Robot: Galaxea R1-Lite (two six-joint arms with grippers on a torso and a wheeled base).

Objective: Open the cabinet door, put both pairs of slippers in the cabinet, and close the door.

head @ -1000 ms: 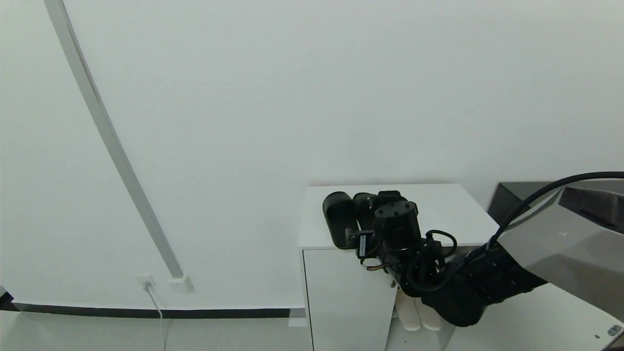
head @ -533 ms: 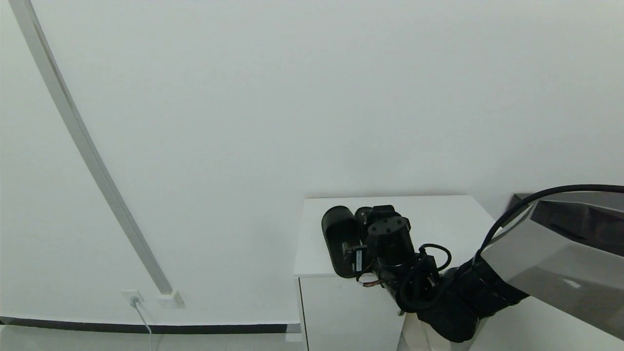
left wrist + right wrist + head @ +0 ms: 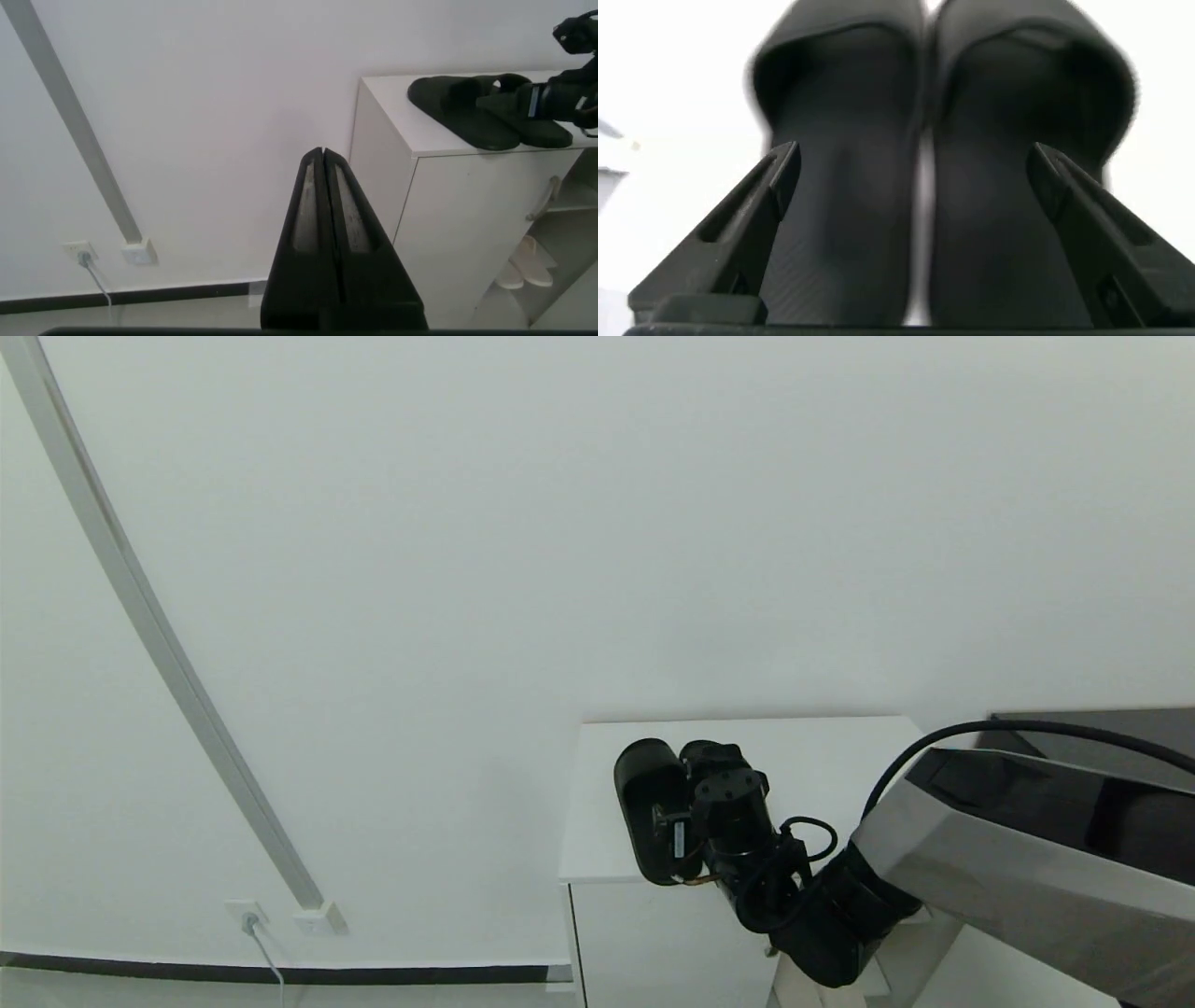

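The black slippers [image 3: 649,812] lie as a pair, side by side, on the top of the white cabinet [image 3: 644,943], toward its left front corner, their heels just over the front edge. In the head view the right arm comes in from the lower right and its hand [image 3: 714,765] sits over the slipper nearer the middle of the top, hiding most of it, while the other slipper shows in full beside the wrist. A grey cable duct [image 3: 140,607] slants down the wall on the left to a wall socket [image 3: 245,917] with a plug in it.

In the left wrist view the left hand [image 3: 322,215] hangs well to the side of the cabinet [image 3: 448,224], out in front of the wall, its two fingers pressed together with nothing between them. Beyond it the black slippers [image 3: 467,103] rest on the cabinet top, and the right hand [image 3: 561,93] is at their near ends. Lower down, the cabinet's right compartment stands open, and a pair of white slippers [image 3: 528,266] lies on a shelf inside.

In the right wrist view the right hand [image 3: 913,159] has its fingers [image 3: 738,233] spread wide apart, one over each black slipper, with only the slippers' adjoining inner parts between them. Whether the pads touch the slippers I cannot tell.
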